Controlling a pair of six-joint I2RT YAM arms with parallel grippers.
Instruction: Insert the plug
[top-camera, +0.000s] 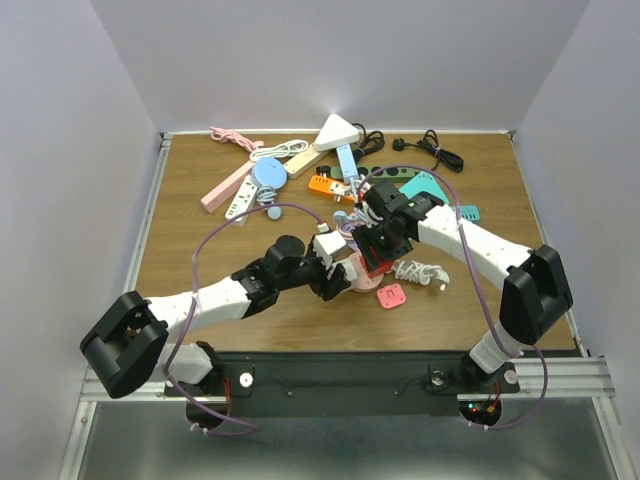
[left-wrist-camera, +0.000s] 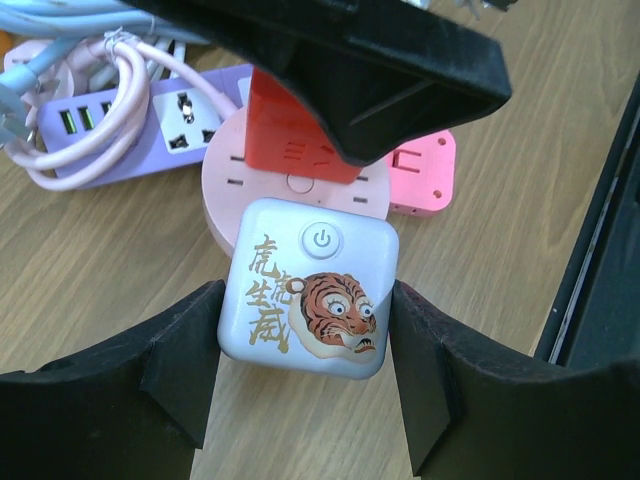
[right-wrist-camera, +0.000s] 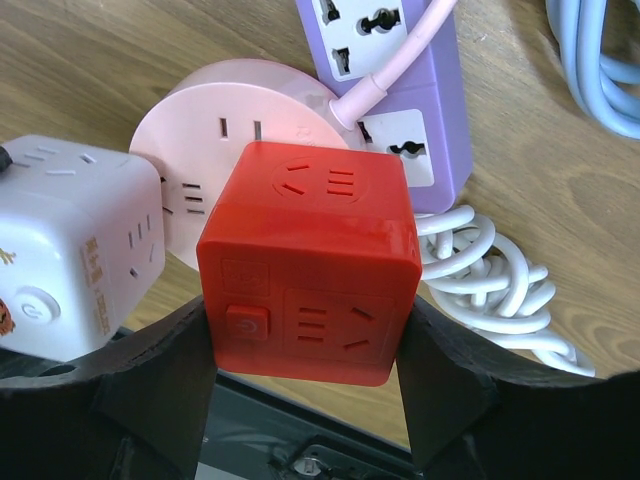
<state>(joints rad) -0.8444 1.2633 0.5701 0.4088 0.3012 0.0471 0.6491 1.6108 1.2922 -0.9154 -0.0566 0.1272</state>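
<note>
The right end effector (right-wrist-camera: 305, 372) pinches the red plastic cube adapter (right-wrist-camera: 305, 265) over the round pink plastic socket disc (right-wrist-camera: 230, 110). The left end effector (left-wrist-camera: 305, 350) pinches the white tiger-print cube (left-wrist-camera: 310, 290) at its edge. Misaligned prongs could jam or shove the disc.

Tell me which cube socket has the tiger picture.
The white cube in the left gripper; the red cube in the right gripper has none.

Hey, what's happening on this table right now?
The left tool grips a white cube with a tiger on it. The right tool grips a red cube. Both cubes are at a round pink strip. Whether either is plugged in isn't visible.
</note>
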